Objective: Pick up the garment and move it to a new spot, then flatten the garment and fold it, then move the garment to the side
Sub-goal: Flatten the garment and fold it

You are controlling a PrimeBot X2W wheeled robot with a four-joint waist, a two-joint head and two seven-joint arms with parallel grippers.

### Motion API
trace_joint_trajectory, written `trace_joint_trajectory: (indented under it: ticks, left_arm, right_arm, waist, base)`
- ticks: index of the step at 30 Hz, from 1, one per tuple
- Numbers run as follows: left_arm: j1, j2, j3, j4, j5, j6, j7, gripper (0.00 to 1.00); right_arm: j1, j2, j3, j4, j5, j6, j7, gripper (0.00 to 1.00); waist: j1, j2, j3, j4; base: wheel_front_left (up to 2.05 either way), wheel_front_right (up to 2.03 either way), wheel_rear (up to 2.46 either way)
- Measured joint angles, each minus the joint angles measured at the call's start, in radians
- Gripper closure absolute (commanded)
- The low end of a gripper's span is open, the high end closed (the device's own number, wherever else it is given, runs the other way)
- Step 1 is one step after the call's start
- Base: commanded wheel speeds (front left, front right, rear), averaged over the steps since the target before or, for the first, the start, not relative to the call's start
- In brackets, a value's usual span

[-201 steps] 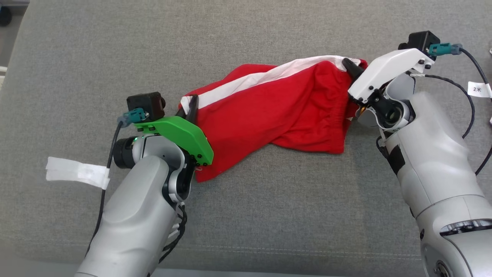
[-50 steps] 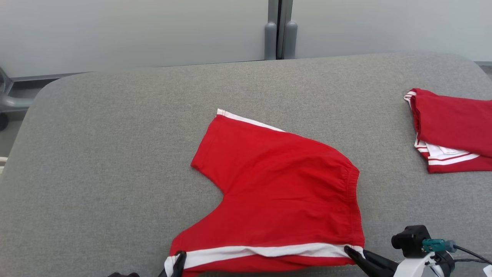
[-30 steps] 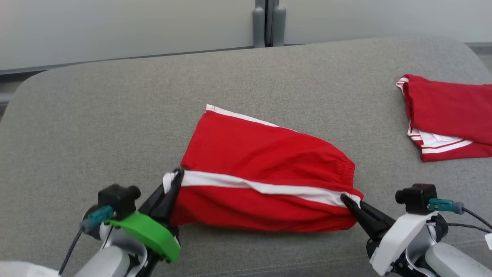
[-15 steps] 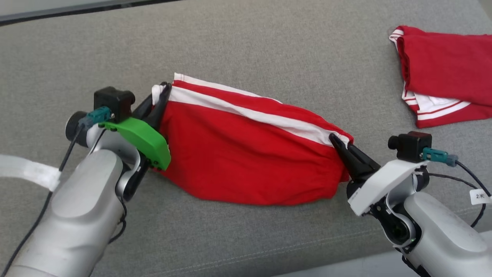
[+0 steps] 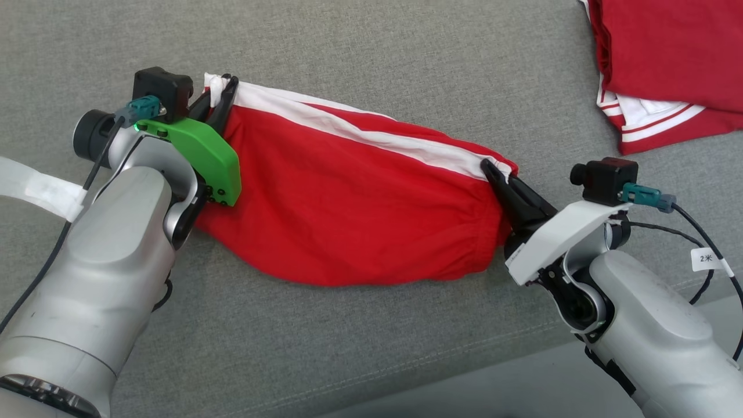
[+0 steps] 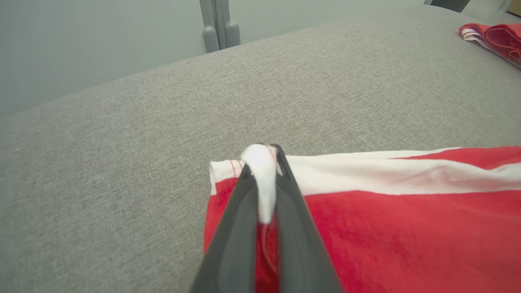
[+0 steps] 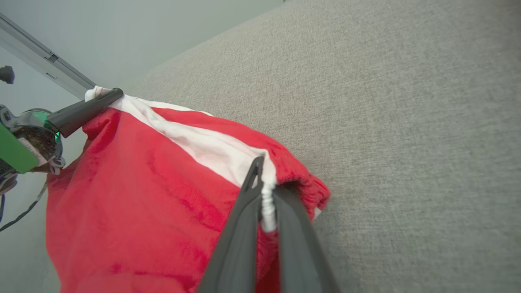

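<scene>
While taut along stripe, garment (image 5: 348, 209), cushion (image 5: 406, 52) around

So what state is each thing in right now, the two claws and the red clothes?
red shorts: stretched between both grippers, sagging below the white stripe.
left gripper: shut on the shorts' hem corner.
right gripper: shut on their waistband corner.
second red garment: folded, lying apart on the grey cushion.
</scene>
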State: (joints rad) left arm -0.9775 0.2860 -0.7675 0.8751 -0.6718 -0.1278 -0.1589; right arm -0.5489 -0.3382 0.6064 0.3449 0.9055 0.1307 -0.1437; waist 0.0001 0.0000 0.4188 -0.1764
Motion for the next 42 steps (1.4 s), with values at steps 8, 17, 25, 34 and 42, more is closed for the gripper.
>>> trace_joint_trajectory:
  ticks: [8, 17, 25, 34, 42]
  left_arm:
    - [-0.062, -0.002, -0.064, 0.071, -0.040, -0.001, 0.023, 1.00]
    - [-0.102, 0.004, -0.115, 0.135, -0.047, -0.001, 0.043, 0.00]
    - [-0.123, 0.006, -0.166, 0.159, -0.039, -0.001, 0.039, 0.00]
    - [-0.128, 0.057, -0.193, 0.139, -0.083, -0.001, 0.035, 0.00]
    - [-0.051, 0.089, -0.186, 0.093, -0.169, -0.001, 0.044, 0.00]
  right_arm:
    - [-0.038, 0.029, 0.003, 0.059, -0.003, 0.000, 0.002, 0.74]
    - [-0.050, 0.034, 0.008, 0.075, -0.010, 0.000, 0.022, 0.00]
    - [-0.051, 0.026, 0.009, 0.081, -0.028, 0.000, 0.041, 0.00]
    - [0.001, -0.018, -0.025, 0.048, -0.027, 0.000, 0.055, 0.00]
    - [0.097, -0.060, -0.093, -0.017, -0.031, 0.000, 0.073, 0.00]
  waist:
    - [0.0000, 0.0000, 0.015, -0.012]
    - [0.0000, 0.0000, -0.007, -0.006]
    - [0.0000, 0.0000, -0.024, -0.007]
    - [-0.0001, 0.0000, -0.059, -0.006]
    - [-0.0001, 0.0000, -0.116, 0.004]
  base:
    - [0.00, 0.00, 0.00]
    - [0.00, 0.00, 0.00]
    - [0.00, 0.00, 0.00]
    - [0.00, 0.00, 0.00]
    - [0.00, 0.00, 0.00]
